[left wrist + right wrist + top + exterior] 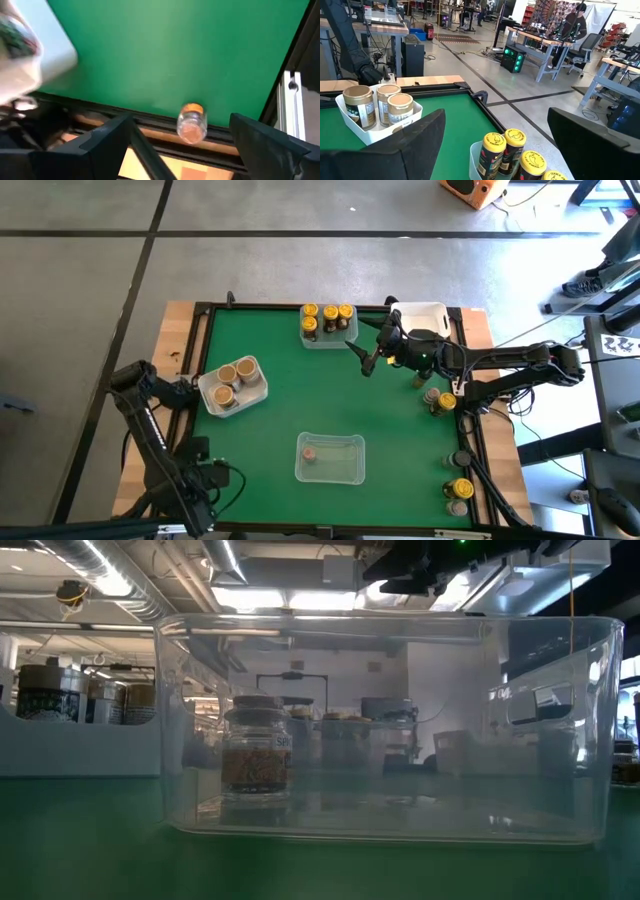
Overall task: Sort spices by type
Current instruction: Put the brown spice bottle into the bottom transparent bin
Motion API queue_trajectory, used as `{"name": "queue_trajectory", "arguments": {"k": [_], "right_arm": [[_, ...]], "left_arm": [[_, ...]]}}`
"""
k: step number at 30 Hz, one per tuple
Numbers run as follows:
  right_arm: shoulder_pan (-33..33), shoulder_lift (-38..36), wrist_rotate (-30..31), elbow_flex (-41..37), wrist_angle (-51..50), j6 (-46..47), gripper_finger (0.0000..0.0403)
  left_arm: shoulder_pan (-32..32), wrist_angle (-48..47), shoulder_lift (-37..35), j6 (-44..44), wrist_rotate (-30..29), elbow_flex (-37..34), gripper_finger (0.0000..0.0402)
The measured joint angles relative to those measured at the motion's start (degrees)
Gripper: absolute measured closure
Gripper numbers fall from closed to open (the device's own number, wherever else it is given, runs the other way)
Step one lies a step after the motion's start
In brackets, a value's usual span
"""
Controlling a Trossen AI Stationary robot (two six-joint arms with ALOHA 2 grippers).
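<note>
Yellow-lidded jars (328, 317) below the empty, spread right gripper (368, 350).
Dropping lower risks toppling them; left gripper (188, 392), parted, moves.

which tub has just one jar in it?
The clear tub at the table's near edge: it holds a single pinkish-lidded jar. The other two filled tubs hold three or four.

Around the right gripper (366, 352), fingers spread, the green mat (280, 415) lies bare below and toward the near side. Just beside it toward the far edge stands a tub of yellow-lidded jars (328, 320), with a white tub (424, 316) behind its wrist. Loose jars (438, 398) crowd the right edge. Farther off sit a tub of tan-lidded jars (233, 384) and a clear tub (330, 458) with one jar
</note>
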Motion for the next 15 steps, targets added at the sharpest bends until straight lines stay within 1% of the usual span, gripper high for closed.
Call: {"name": "queue_trajectory", "arguments": {"k": [7, 10, 13, 15], "right_arm": [[0.0, 0.0, 0.0, 0.0, 0.0, 0.0, 0.0052], [0.0, 0.0, 0.0, 0.0, 0.0, 0.0, 0.0052], [0.0, 0.0, 0.0, 0.0, 0.0, 0.0, 0.0052], [0.0, 0.0, 0.0, 0.0, 0.0, 0.0, 0.0052]], "left_arm": [[-1.5, 8.0, 0.0, -1.1, 1.4, -6.3, 0.0072], [-2.3, 11.6, 0.0, -1.8, 4.6, -9.2, 0.0072], [-3.2, 15.6, 0.0, -4.9, 9.3, -12.3, 0.0072], [-4.0, 17.5, 0.0, -6.4, 11.3, -14.0, 0.0073]]}}
